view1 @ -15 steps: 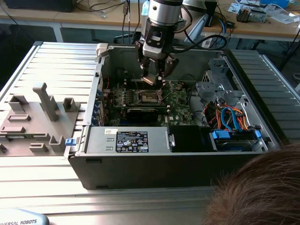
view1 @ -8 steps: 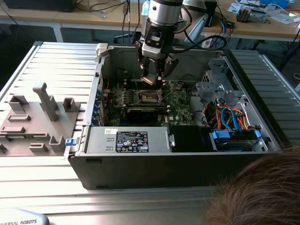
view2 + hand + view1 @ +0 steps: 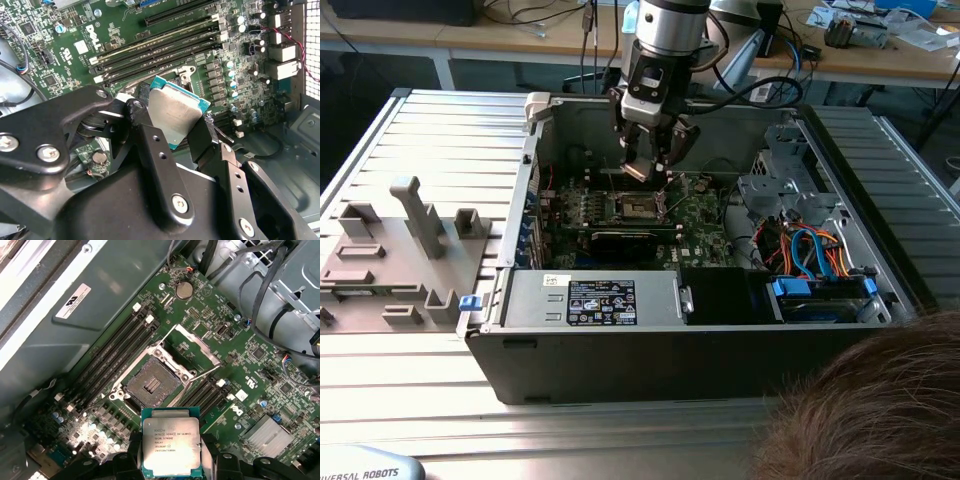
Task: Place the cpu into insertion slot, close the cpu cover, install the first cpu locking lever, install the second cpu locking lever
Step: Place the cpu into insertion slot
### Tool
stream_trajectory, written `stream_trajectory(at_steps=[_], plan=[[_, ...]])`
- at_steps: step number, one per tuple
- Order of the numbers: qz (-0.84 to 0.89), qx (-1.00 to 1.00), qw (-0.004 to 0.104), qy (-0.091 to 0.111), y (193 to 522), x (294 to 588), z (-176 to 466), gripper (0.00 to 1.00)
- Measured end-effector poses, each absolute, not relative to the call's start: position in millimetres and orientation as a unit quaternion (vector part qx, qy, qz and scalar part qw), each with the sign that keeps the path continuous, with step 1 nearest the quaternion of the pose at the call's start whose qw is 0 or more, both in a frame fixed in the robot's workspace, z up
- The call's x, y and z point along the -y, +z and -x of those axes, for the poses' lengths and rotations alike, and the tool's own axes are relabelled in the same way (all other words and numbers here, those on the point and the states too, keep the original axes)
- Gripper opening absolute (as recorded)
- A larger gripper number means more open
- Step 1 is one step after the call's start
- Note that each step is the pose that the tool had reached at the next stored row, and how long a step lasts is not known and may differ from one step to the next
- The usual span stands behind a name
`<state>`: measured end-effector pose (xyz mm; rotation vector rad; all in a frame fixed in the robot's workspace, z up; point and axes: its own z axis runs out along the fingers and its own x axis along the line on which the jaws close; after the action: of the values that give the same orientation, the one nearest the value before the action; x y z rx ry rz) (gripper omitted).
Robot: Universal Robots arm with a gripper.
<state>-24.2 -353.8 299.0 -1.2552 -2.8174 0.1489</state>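
My gripper (image 3: 647, 168) hangs inside the open computer case, a little above the green motherboard (image 3: 705, 225). It is shut on the cpu (image 3: 171, 447), a flat square chip with a silver top and a teal edge, held by two opposite sides between the black fingers (image 3: 145, 132). The cpu (image 3: 177, 112) also shows in the second wrist view, tilted against the board. The insertion slot (image 3: 152, 383) lies open and bare just beyond the chip, its dark contact field exposed. The cpu cover (image 3: 192, 347), a silver frame plate, is swung up and back beside the slot.
Black memory slots (image 3: 115, 352) run along both sides of the socket. A long black card (image 3: 620, 240) and the power supply (image 3: 605, 300) sit nearer the camera, drive cables (image 3: 810, 255) at the exterior view's right. A grey fixture tray (image 3: 390, 250) lies left; a person's hair (image 3: 880, 410) is bottom right.
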Motion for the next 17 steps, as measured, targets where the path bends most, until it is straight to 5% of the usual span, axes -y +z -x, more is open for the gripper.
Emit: stream_trajectory(at_steps=[17], plan=[[0.419,0.906,0.027,0.048,297.6,353.8,24.2,0.55]])
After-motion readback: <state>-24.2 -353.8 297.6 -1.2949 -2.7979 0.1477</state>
